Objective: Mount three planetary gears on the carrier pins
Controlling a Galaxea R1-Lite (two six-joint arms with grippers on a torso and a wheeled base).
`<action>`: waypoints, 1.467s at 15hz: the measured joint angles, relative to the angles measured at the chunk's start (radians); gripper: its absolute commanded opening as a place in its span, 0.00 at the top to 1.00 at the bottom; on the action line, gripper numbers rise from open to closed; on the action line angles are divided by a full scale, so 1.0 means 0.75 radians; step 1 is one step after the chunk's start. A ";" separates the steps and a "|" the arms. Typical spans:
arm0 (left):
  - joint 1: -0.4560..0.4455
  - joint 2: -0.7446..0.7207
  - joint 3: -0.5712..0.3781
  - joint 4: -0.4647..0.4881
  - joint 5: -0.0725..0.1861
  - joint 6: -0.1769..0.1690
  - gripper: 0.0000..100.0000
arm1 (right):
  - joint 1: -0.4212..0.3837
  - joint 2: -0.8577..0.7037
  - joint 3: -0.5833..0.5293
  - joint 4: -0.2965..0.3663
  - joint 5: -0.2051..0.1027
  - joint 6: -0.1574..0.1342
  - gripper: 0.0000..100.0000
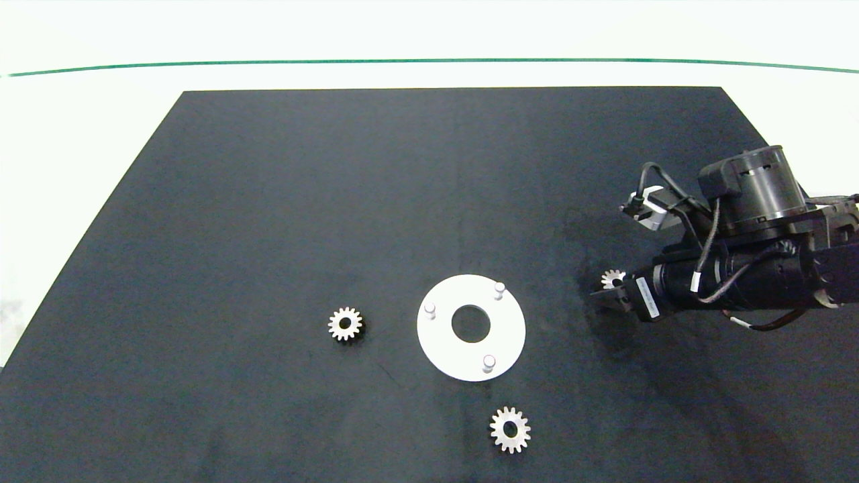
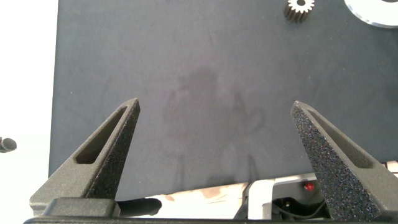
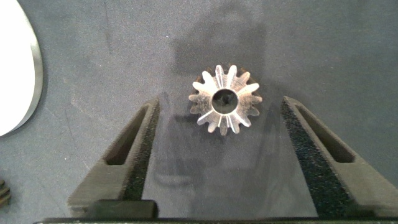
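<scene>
The right gripper sits low over the first gear, fingers wide open on either side, gripping nothing. All three pins are bare. Next: close squarely on the teeth, then lift. The left gripper idles, open and empty.

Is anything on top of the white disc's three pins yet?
No. All three pins on the disc stand bare; the gears lie on the mat, one between the open right gripper's fingers.
</scene>
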 measured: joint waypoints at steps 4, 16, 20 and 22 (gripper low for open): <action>-0.001 0.000 -0.012 -0.001 0.000 0.000 0.00 | 0.006 0.017 -0.002 -0.003 0.001 0.001 0.35; -0.004 0.001 -0.017 0.000 0.000 0.001 0.00 | 0.004 0.084 -0.011 -0.083 -0.003 0.001 0.59; -0.004 0.001 -0.020 0.000 0.001 0.001 0.00 | 0.004 0.083 -0.011 -0.081 -0.002 0.001 0.66; -0.003 0.000 -0.026 -0.001 0.001 0.001 0.00 | 0.004 0.083 -0.011 -0.081 -0.002 0.001 0.71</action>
